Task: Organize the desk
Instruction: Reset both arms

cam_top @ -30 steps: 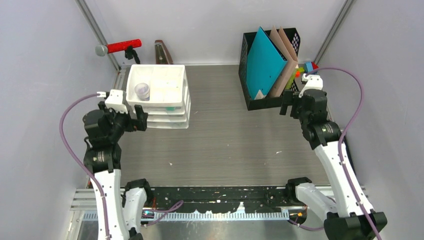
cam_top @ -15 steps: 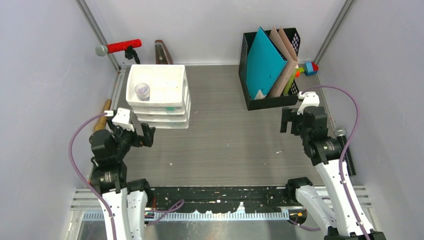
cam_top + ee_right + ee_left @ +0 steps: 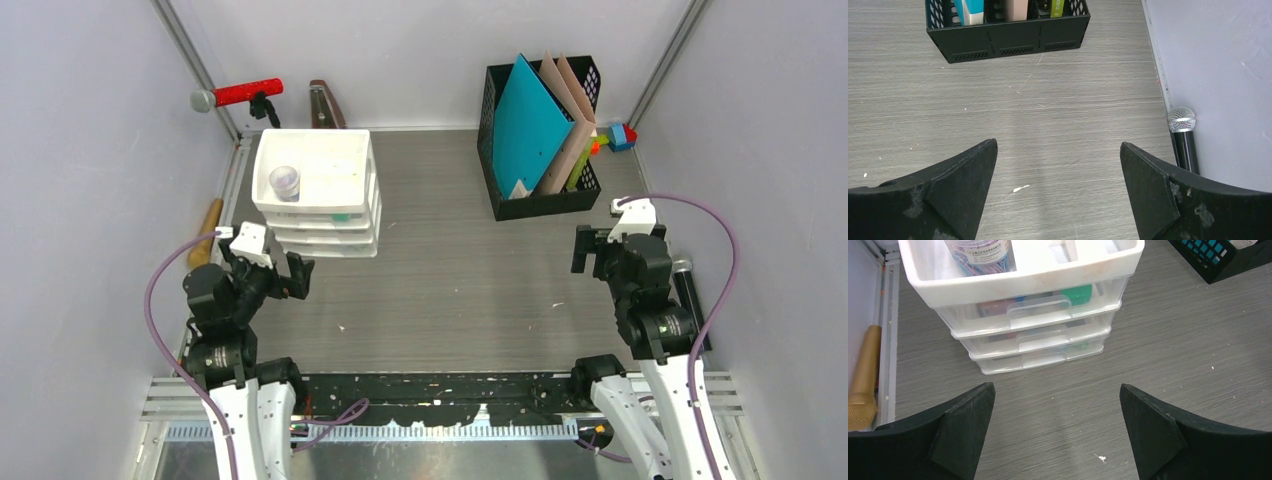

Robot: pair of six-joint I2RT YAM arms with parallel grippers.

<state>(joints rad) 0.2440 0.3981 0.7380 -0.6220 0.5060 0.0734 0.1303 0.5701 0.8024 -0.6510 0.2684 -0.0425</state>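
The desk (image 3: pixel 460 270) is a grey-brown wood-grain top between lavender walls. My left gripper (image 3: pixel 285 272) is open and empty, just in front of the white three-drawer unit (image 3: pixel 318 195). In the left wrist view the gripper (image 3: pixel 1057 395) hovers over bare desk with the drawer unit (image 3: pixel 1033 335) ahead, drawers shut. My right gripper (image 3: pixel 592 250) is open and empty, in front of the black file holder (image 3: pixel 540 195). In the right wrist view the gripper (image 3: pixel 1058 150) is over bare desk, with the file holder (image 3: pixel 1008 37) ahead.
A jar of paper clips (image 3: pixel 285 181) stands in the drawer unit's top tray. A gold microphone (image 3: pixel 207 230) lies by the left wall and a black one (image 3: pixel 682 285) by the right wall. A red microphone (image 3: pixel 240 94) and coloured toys (image 3: pixel 615 135) sit at the back.
Both arms have drawn back toward the near edge. The left gripper moved away from the drawer unit and the right one away from the file holder. Both stayed open.
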